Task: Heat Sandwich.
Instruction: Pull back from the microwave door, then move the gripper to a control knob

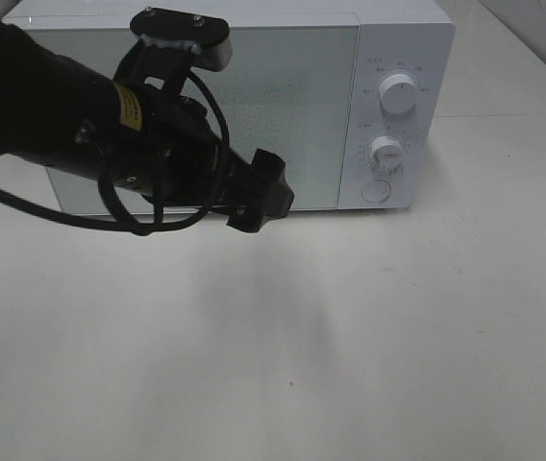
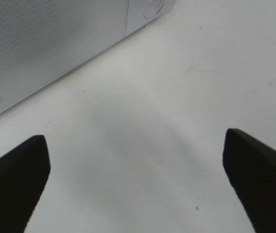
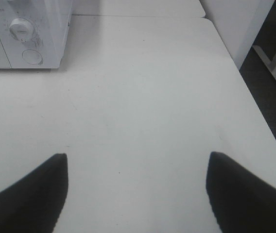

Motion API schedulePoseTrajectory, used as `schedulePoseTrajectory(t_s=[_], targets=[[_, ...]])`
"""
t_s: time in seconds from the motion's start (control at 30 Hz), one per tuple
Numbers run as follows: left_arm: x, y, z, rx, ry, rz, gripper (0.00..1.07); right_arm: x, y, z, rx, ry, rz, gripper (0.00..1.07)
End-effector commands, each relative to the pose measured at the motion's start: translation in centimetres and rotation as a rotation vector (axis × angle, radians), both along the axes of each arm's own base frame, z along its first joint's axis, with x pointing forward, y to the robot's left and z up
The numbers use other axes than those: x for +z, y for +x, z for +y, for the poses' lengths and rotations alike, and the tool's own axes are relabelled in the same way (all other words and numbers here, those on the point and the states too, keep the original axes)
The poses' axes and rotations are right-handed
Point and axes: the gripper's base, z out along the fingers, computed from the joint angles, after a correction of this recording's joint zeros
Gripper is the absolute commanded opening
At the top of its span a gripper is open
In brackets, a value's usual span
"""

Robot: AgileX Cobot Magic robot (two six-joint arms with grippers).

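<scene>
Microwave (image 1: 254, 96) shut; left tool (image 2: 134, 141) spread, angled tableward.

Robot lab bench staged as a kitchen corner

A white microwave (image 1: 254, 96) with two dials (image 1: 400, 94) stands on a plain white surface (image 1: 369, 346), and a black robot arm (image 1: 52, 125) reaches across its door. Past the surface's edge are a dark floor (image 3: 274, 114) and a white frame leg (image 3: 274, 70), which look more like a lab than a home.
</scene>
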Motion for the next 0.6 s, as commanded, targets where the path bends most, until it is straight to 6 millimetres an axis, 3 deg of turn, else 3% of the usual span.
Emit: schedulePoseTrajectory(t_s=[0.03,0.4,0.5,0.53,0.6], targets=[[0.9,-0.8,0.5,-0.014,0.028,0.015,1.02,0.1,-0.4,0.0,-0.004,-0.009,-0.035,0.75],[2.0,-2.2,3.3,-0.011,0.207,0.108,1.02,0.1,-0.4,0.0,-0.004,-0.009,-0.035,0.75],[2.0,-1.5,6.0,0.079,0.263,0.202,1.02,0.1,-0.4,0.0,-0.004,-0.009,-0.035,0.75],[2.0,-1.5,6.0,0.079,0.263,0.202,1.02,0.1,-0.4,0.0,-0.004,-0.009,-0.035,0.75],[2.3,-0.8,8.5,0.170,0.279,0.269,1.02,0.1,-0.4,0.0,-0.004,-0.009,-0.035,0.75]])
